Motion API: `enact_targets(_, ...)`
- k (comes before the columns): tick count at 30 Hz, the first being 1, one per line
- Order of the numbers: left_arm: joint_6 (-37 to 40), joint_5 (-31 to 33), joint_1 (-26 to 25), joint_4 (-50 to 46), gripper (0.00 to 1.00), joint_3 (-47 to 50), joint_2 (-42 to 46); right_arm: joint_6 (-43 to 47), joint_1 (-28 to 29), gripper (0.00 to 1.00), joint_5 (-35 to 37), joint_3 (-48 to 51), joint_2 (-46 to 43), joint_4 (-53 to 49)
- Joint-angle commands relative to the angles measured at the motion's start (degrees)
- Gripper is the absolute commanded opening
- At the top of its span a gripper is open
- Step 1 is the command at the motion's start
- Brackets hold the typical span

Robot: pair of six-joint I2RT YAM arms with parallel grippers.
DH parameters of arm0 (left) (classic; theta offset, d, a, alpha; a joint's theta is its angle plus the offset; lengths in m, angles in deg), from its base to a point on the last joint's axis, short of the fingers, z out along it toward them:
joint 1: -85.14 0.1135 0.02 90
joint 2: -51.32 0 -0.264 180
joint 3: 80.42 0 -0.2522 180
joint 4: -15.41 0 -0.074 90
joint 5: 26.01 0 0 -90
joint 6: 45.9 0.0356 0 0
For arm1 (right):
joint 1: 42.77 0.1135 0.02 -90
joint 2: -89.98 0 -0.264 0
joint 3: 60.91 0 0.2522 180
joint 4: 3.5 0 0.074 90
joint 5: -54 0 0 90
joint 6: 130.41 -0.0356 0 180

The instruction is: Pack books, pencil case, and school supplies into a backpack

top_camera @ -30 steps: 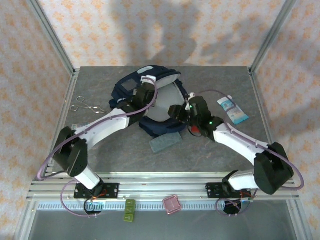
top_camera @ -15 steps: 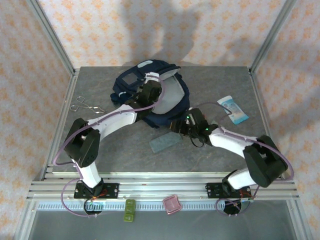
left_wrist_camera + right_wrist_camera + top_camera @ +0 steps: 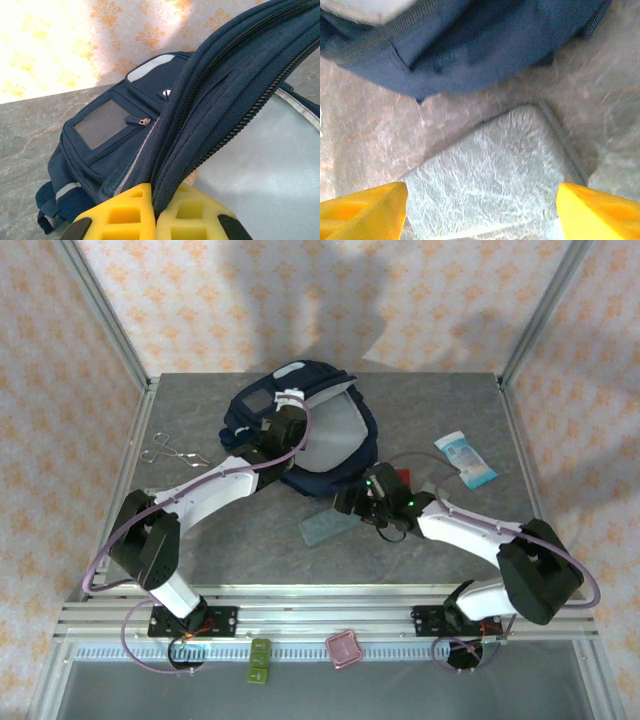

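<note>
Grey stone-look table (image 3: 200, 530): left gripper (image 3: 155, 207) is clamping the zip flap of the navy fabric backpack (image 3: 340, 435), far centre. Right gripper (image 3: 352, 503), jaws apart, is hovering over the slim grey-blue flat pencil case (image 3: 490, 170), lying just near of it, seemingly awaiting packing.

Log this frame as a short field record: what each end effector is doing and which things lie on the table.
left end effector: shut on the zip edge of the large navy blue backpack
right end effector: open, over the slim grey-blue flat pencil case
pencil case: flat on the grey table, beside the backpack
also on table: metal scissors, white-and-blue tube
</note>
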Motion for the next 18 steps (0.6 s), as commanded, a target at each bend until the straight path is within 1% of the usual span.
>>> enact_targets(1, -2.85, 0.11, 0.19, 0.49, 0.0, 0.22, 3.2, -2.81, 2.26, 0.78, -1.27, -0.46, 3.14, -3.71)
enact_targets(4, -2.85, -0.46, 0.19, 1.54, 0.0, 0.2, 2.75, -3.03, 2.82, 0.78, -1.48, -1.74, 6.41, -1.96)
enact_targets(7, -2.99, -1.07, 0.26, 3.39, 0.0, 0.22, 1.89, -2.24, 2.99, 0.78, 0.18, -4.89, 9.3, -0.76)
enact_targets(10, -3.52, -2.49, 0.53, 3.47, 0.0, -1.67, -0.18, -0.27, 3.03, 0.78, 1.93, -10.75, 14.18, -1.72)
enact_targets(15, -4.32, -3.71, 1.67, 2.21, 0.0, -5.44, -2.77, 2.92, 3.2, 0.77, 0.66, -18.28, 22.17, 0.25)
enact_targets(18, -4.21, -4.01, 1.97, 1.75, 0.0, -6.38, -3.07, 5.68, 4.01, 0.77, 1.73, -22.03, 24.75, -0.46)
